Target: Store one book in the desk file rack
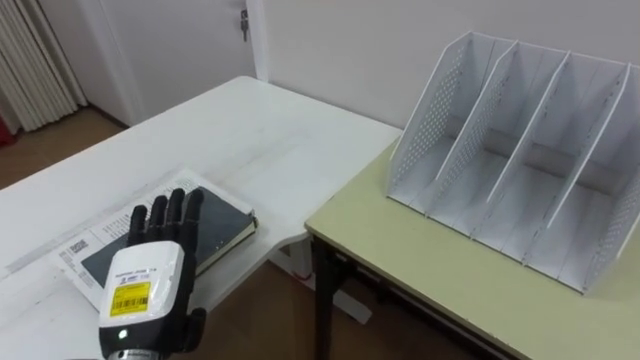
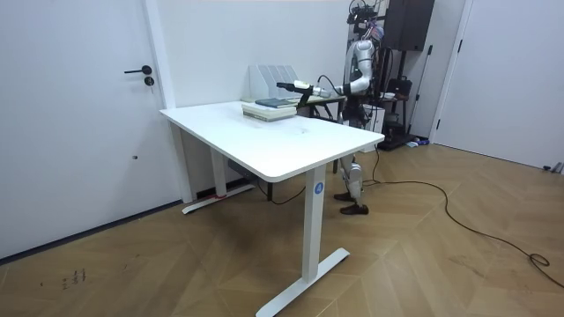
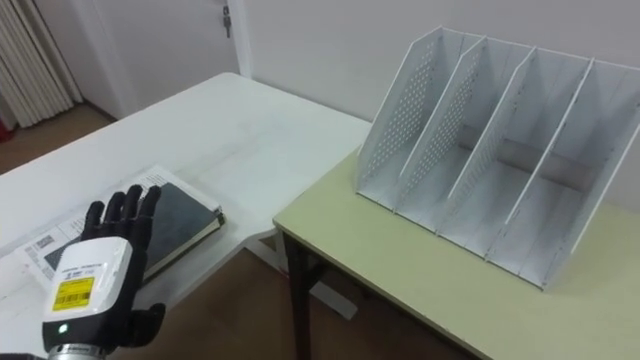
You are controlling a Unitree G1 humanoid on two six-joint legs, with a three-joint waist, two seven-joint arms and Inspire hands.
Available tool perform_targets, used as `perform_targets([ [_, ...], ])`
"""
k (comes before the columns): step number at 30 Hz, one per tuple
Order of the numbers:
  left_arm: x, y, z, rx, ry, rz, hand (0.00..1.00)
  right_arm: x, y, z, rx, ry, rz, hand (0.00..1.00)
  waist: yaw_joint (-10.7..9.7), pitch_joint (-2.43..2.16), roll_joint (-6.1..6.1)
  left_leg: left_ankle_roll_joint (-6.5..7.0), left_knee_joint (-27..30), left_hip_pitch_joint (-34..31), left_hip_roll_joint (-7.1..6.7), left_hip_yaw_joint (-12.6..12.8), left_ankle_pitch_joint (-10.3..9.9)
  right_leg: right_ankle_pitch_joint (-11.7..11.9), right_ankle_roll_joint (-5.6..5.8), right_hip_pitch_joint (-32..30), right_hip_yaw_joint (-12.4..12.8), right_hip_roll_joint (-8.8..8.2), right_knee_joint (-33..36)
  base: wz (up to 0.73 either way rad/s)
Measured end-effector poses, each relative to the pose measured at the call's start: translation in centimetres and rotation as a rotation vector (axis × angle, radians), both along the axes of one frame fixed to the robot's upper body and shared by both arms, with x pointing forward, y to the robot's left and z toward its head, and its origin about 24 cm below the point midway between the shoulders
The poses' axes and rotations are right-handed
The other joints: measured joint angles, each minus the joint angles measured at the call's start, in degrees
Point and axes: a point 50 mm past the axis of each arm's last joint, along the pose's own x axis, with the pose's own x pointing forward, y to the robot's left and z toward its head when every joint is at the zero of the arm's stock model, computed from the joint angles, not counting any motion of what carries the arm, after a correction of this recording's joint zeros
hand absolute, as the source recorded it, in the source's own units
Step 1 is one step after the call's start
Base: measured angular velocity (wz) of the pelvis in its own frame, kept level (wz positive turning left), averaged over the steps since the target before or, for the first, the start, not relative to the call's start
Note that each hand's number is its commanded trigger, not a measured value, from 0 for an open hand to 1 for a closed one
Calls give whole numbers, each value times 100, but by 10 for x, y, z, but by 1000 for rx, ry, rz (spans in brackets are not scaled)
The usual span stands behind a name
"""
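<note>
Dark book (image 1: 225, 226) lies beneath the released left robot hand (image 1: 146, 278), whose arm the room view shows outstretched.

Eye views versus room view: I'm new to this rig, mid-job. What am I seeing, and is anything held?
It is a walking humanoid with two fingered hands. Both eye views look down from its head; the room view comes from a camera standing off in the room. Its left hand, fingers straight, is over a dark book lying on other books on the white table, and it holds nothing. The white file rack, compartments empty, stands on the green desk alongside.
</note>
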Motion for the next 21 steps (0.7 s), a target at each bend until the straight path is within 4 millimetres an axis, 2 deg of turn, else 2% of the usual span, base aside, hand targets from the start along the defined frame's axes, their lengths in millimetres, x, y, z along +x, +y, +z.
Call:
perform_targets([
  [10, 1, 2, -2, -17, 28, 23, 0, 1, -1, 0, -1, 1, 6, 0, -19, -5, -23, 0, 0, -63, -1, 16, 0, 3, -2, -64, 74, 7, 1, -2],
  [17, -2, 18, -21, -152, 157, 112, 0, 2, -1, 0, 19, 18, -1, 0, -145, -3, -25, 0, -1, -39, 4, 93, 0, 3, -2, -76, 146, 13, 0, -5],
  [21, 0, 20, -21, -151, 169, 119, 0, 0, -2, 0, 14, 29, -19, 0, -144, 0, -26, 0, -8, -38, 4, 119, 0, 3, -2, -61, 168, 12, 0, -1],
])
